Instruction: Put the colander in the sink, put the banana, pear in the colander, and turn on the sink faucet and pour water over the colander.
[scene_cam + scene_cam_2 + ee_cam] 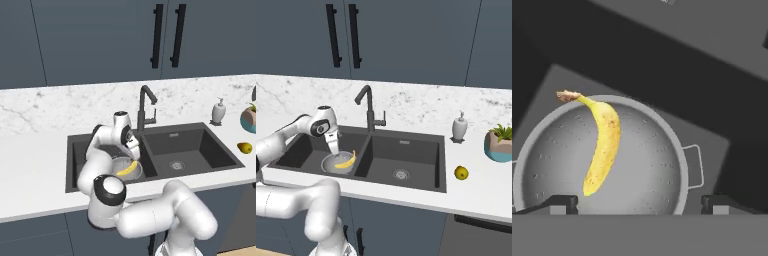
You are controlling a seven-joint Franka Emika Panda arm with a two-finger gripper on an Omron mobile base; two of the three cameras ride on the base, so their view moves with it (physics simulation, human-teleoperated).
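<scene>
My claw hangs spread and empty over the colander in the sink's left basin, where the banana lies; the round pear, far right on the tabletop, may roll when grasped.

In the left base view the arm covers a small part of the colander, much of the left basin of the sink and the inner end of the banana, and the planter is cut by the right edge. In the hand view the colander's near rim and left handle run out of the picture. In the right base view the pear is too small to make out its stem or surface.
</scene>
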